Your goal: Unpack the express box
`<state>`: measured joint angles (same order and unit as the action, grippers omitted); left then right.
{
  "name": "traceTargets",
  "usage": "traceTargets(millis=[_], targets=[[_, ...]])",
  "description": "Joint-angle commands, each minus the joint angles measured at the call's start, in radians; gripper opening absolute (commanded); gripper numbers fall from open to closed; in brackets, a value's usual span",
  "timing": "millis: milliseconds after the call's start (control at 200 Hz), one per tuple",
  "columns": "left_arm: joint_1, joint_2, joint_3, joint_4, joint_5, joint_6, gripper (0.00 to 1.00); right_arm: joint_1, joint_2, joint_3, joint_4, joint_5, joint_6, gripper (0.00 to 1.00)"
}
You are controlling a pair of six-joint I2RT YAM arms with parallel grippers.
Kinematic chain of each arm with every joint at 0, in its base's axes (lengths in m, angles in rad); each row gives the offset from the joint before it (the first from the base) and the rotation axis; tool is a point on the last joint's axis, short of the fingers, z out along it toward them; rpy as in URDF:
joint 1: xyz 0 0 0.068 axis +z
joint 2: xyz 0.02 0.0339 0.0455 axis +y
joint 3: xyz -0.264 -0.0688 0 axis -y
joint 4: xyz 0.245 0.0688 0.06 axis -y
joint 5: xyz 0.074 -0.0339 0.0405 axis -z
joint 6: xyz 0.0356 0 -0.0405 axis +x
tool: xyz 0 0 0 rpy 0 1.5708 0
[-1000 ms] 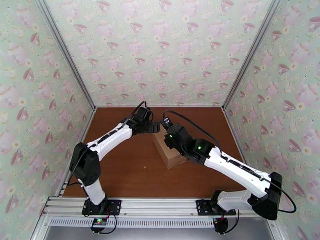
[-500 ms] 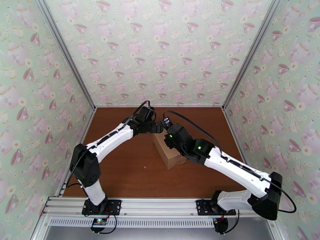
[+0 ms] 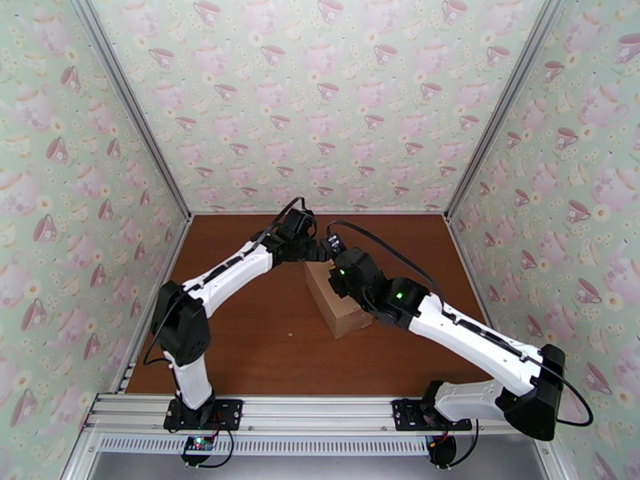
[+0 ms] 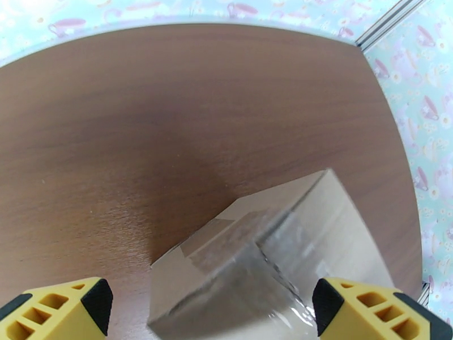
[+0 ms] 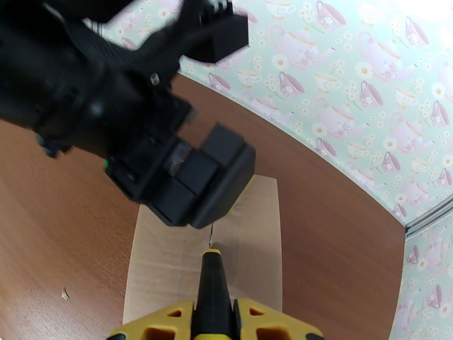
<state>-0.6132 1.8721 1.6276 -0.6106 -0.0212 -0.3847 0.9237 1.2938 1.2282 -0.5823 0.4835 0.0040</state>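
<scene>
Brown taped cardboard express box (image 3: 334,302), left end effector (image 4: 212,310) agape, right end effector (image 5: 214,319) pinching slim black-handled tool (image 5: 212,279).

The express box (image 3: 334,307), a plain brown cardboard carton with its flaps shut (a glossy clear tape strip (image 4: 266,253) runs along the seam and down one end), lies flat and skewed near the middle of the wooden table (image 3: 256,346).
</scene>
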Motion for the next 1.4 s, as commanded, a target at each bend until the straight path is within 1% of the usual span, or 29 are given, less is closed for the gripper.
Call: traceTargets(millis=[0,170,295,671,801,932,1227,1397], targets=[[-0.007,0.036,0.032,-0.012,0.02,0.001,1.0,0.007,-0.018,-0.017,-0.043,-0.021,0.018,0.0],[-0.007,0.057,0.026,-0.056,-0.024,-0.005,1.0,0.008,-0.013,-0.007,-0.067,-0.033,0.025,0.0],[-0.005,0.047,0.009,-0.057,-0.056,-0.012,1.0,0.007,-0.023,-0.009,-0.086,-0.032,0.03,0.0],[-0.001,0.041,0.002,-0.052,-0.072,-0.023,1.0,0.008,-0.061,-0.009,-0.168,-0.055,0.078,0.0],[0.0,0.038,0.002,-0.05,-0.079,-0.026,1.0,0.007,-0.084,-0.022,-0.165,-0.058,0.082,0.0],[0.001,0.039,0.004,-0.048,-0.081,-0.029,1.0,0.008,-0.068,-0.04,-0.173,-0.055,0.087,0.0],[0.008,0.039,0.003,-0.047,-0.094,-0.029,1.0,0.009,-0.119,0.001,-0.208,-0.068,0.093,0.0],[0.011,0.042,0.006,-0.046,-0.095,-0.033,1.0,0.008,-0.115,-0.038,-0.226,-0.073,0.109,0.0]])
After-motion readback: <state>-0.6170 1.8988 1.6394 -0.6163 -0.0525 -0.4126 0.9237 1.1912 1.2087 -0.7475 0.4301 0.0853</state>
